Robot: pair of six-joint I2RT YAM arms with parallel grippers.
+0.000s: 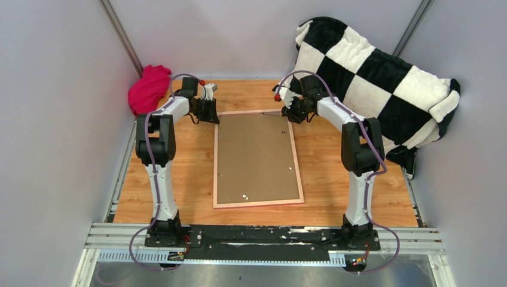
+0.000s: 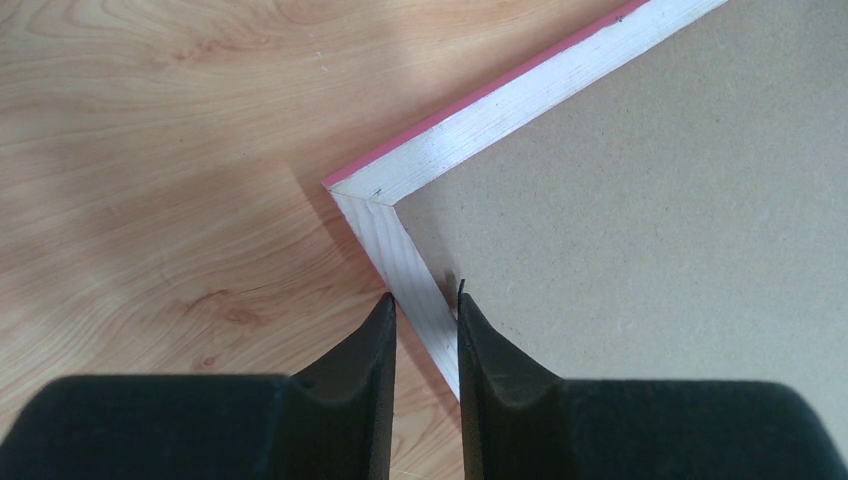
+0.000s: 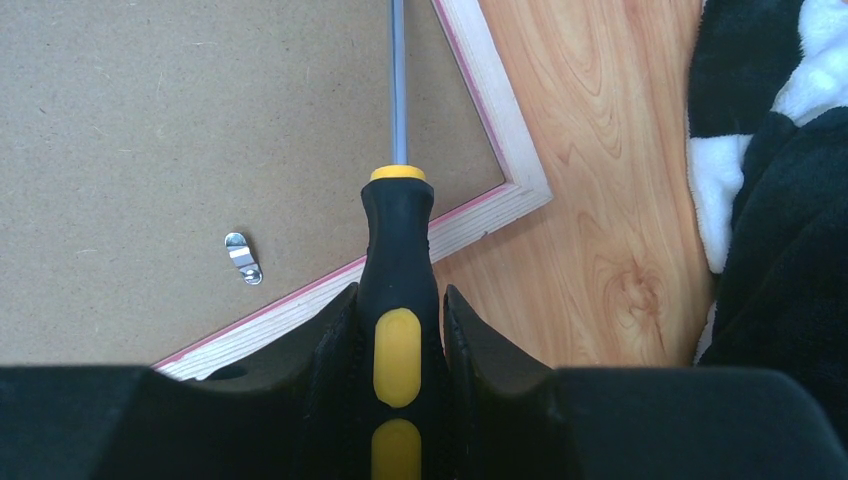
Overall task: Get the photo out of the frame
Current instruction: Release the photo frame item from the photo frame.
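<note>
Frame (image 1: 257,202) lies face down on table (image 1: 179,179), board (image 1: 254,155) uppermost. Photo is not visible and presumably lies beneath the board. Left hand (image 2: 425,305), nearly closed, pinches the frame's left rail just short of its far-left corner; use this grip to stop the frame sliding. Right hand (image 3: 398,300) is clamped on screwdriver (image 3: 398,230), shaft over the board inside the frame's far-right corner. Clip (image 3: 243,258) sits on the board beside a rail near that corner. Work the tip under each clip and press lightly to avoid gouging.
</note>
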